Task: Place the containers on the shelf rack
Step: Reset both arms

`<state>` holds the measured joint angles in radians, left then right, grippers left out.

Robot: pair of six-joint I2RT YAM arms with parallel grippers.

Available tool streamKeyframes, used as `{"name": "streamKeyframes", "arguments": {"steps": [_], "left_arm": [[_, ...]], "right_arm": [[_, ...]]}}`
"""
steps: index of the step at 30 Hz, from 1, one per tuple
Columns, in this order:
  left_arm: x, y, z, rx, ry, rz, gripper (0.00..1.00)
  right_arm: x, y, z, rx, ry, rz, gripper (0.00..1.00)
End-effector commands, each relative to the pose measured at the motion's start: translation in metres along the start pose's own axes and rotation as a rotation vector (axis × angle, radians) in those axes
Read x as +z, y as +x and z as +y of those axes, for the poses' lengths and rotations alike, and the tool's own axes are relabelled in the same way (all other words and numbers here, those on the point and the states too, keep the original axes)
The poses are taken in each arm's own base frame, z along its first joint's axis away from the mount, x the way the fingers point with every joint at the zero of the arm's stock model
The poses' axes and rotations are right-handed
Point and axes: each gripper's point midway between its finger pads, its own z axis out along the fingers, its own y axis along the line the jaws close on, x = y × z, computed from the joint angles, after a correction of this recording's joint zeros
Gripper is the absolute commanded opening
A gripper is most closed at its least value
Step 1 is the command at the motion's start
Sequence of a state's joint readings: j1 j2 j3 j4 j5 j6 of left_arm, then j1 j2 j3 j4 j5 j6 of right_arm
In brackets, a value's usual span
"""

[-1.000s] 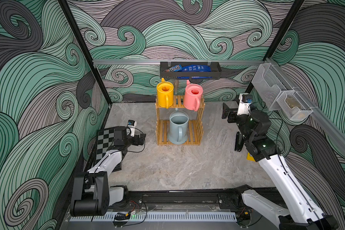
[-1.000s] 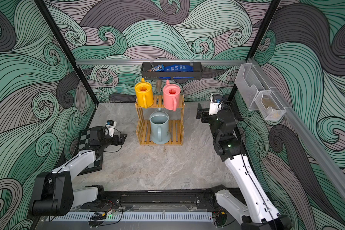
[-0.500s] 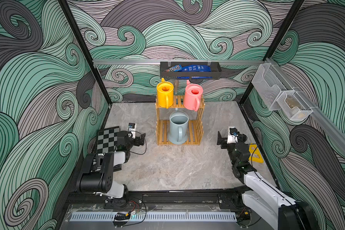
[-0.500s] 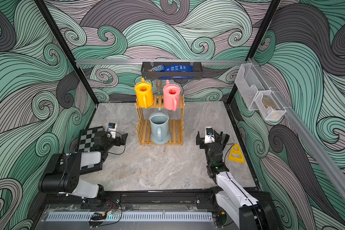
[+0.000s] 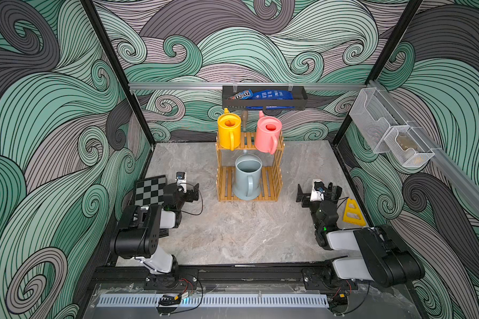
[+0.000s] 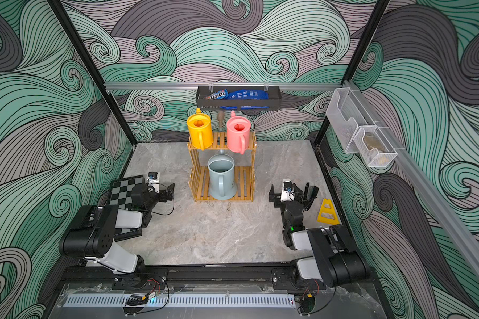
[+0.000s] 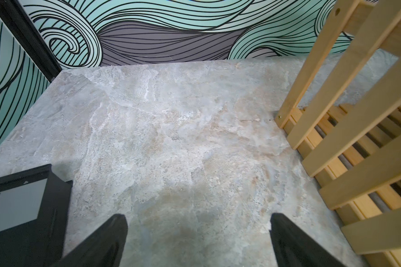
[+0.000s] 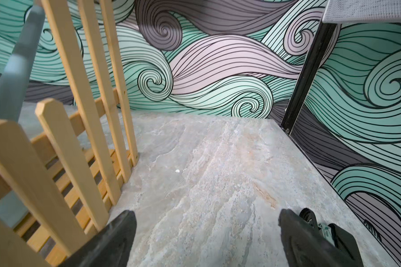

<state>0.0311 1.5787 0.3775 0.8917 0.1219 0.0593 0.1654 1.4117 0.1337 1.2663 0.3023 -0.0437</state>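
The yellow can (image 5: 228, 131) and pink can (image 5: 267, 135) stand on the top tier of the shelf rack (image 5: 270, 183), the blue-grey can (image 5: 246, 176) upright on the bottom tier. The left gripper (image 7: 198, 217) and right gripper (image 8: 206, 215) hover low on either side of it, jaws wide apart, holding nothing.

Both arms are folded low by their bases right now. My left arm (image 5: 138, 232) sits at 8 o'clock, with the left gripper (image 7: 198, 222) aimed roughly at 12 o'clock, jaws spread wide and empty. My right arm (image 5: 371, 248) is at 4 o'clock, and the right gripper (image 8: 206, 217) faces 12, also wide and empty.
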Motion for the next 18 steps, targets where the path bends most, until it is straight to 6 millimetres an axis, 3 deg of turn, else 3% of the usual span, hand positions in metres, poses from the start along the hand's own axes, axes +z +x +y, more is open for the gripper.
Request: {"name": "streamKeyframes", "arguments": {"steps": [1,4,8,18], "left_arm": [[0.005,-0.014,0.001,0.006,-0.012,-0.028,0.99],[0.006,-0.014,0.000,0.011,-0.015,-0.025,0.99],[0.007,-0.014,0.000,0.018,-0.021,-0.021,0.99],[0.007,-0.014,0.000,0.024,-0.036,-0.019,0.99]], "right_arm": [[0.007,-0.016,-0.010,0.084,0.026,-0.087,0.99],[0.009,-0.014,-0.009,0.070,0.012,-0.121,0.99],[0.026,-0.003,-0.006,0.079,-0.010,-0.026,0.99],[0.023,-0.007,-0.006,0.075,-0.015,-0.060,0.99]]}}
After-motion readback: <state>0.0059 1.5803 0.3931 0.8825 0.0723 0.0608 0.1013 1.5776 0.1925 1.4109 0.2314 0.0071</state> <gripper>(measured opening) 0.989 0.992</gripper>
